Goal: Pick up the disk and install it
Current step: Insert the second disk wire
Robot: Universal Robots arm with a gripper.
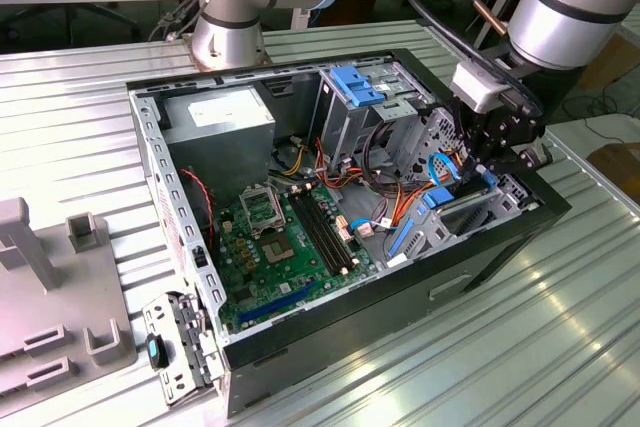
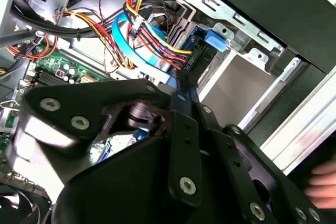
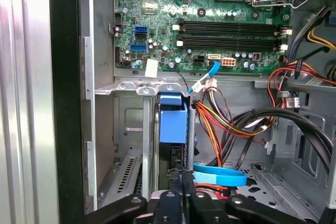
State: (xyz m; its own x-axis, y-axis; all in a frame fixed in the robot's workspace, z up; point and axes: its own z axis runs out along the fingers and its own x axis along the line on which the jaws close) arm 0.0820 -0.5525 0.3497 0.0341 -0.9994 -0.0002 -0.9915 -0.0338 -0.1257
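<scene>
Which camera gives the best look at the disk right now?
The first wrist view: the disk stands edge-on in its bay, blue carrier facing the camera, above the gripper. The exterior view shows blue bits beside the gripper; the second wrist view, the gripper's body covering it.

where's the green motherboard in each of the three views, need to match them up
Exterior view: motherboard flat on the case floor, mid-picture.
Second wrist view: motherboard, a green patch beside the cables.
First wrist view: motherboard beyond the drive bay.
Shared landmark: the red, orange and yellow cable bundle.

Matt black metal claw (image 3: pixel 184 190), glossy blue plastic disk (image 3: pixel 173 120) rail, ribbed aluminium table (image 1: pixel 500 347) — shiny, brushed
</scene>
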